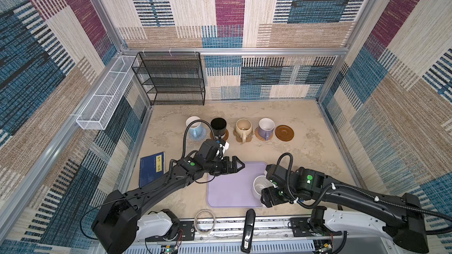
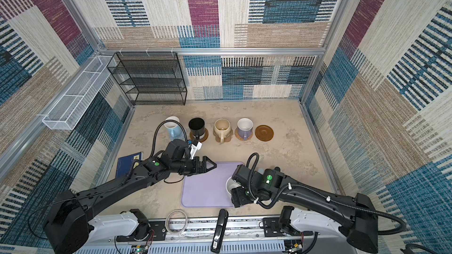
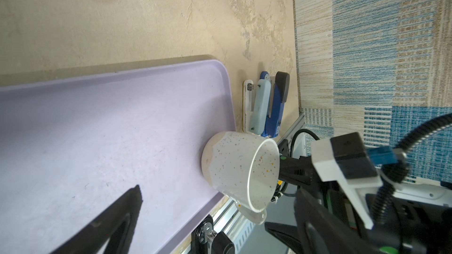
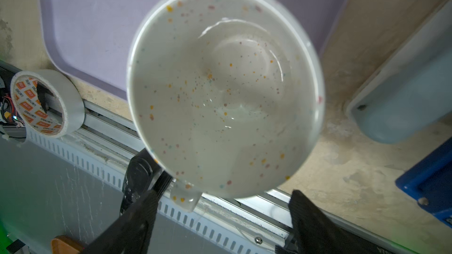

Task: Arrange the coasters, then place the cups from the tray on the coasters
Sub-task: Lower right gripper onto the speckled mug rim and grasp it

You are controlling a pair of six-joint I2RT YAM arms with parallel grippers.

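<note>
Far row, axis left-to-right:
- light blue mug [image 1: 194, 128] on blue-grey coaster [image 1: 201, 136]
- black mug [image 1: 218, 127] on brown disc [image 1: 226, 135]
- beige mug [image 1: 243, 128] on paw coaster [image 1: 249, 139], handle toward near edge
- lavender mug [image 1: 266, 128] on rattan coaster [image 1: 258, 136]
- second brown disc [image 1: 284, 132] at right end

Near zone:
- Left gripper [image 1: 238, 166]: jaws wide apart, holding nothing, over tray [image 1: 230, 191] far-left corner.
- Speckled white mug [image 1: 259, 186]: upright at tray right edge, mouth up, handle toward near rail.
- Right gripper [image 4: 223, 193]: above mug, fingers apart, flanking handle. Contact not discernible.

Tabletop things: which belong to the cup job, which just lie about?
Job: speckled mug, lavender tray, bare brown coaster, light blue mug, black mug, beige mug, lavender mug.
Lying about: blue book, tape ring, black stapler, wire rack, white basket.
</note>
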